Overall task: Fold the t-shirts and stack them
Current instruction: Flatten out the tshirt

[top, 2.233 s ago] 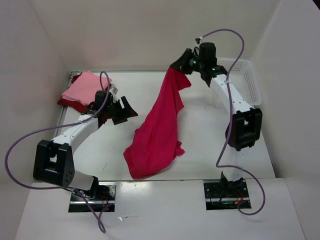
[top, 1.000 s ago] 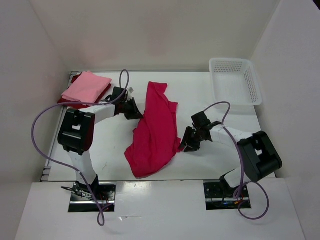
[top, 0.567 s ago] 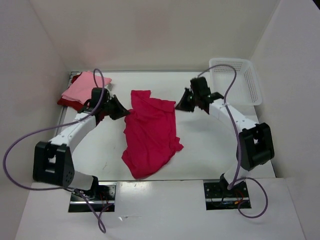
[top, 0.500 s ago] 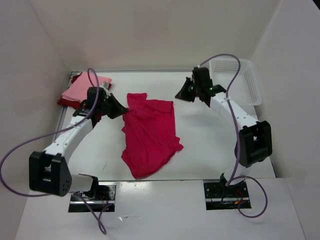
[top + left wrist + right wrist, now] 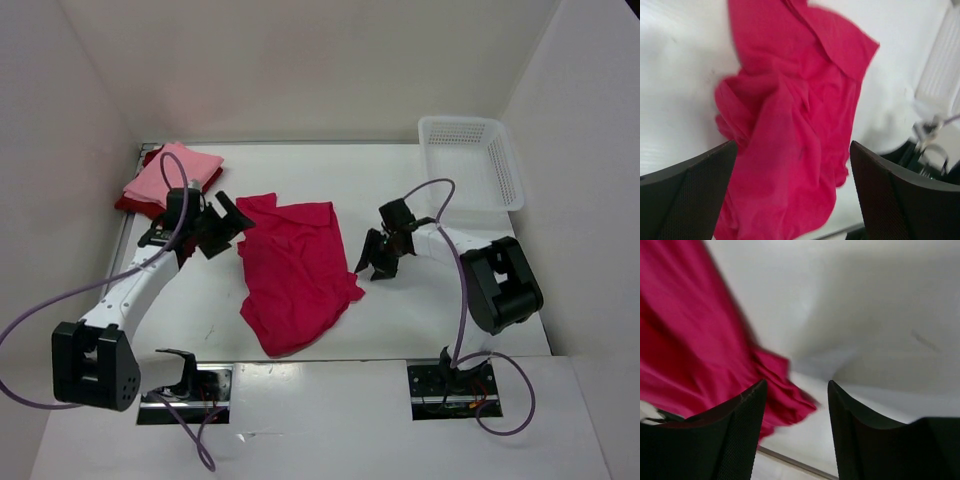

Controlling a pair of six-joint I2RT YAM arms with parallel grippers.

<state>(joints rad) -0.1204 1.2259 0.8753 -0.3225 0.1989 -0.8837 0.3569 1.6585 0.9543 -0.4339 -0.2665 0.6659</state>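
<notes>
Our left fingers (image 5: 685, 192) and right fingers (image 5: 725, 445) gape empty either side of the crimson t-shirt (image 5: 295, 270); flattening seems unfinished, so next we pinch its corners.

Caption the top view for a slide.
Left gripper and right gripper, open, flank the crumpled crimson t-shirt; pink shirt tops dark red shirt.

Crimson shirt (image 5: 295, 270) lies spread out in the middle, unfolded and wrinkled, bunched at its near end. Pink shirt (image 5: 172, 172) sits folded atop the dark red shirt (image 5: 130, 203), far left corner.
</notes>
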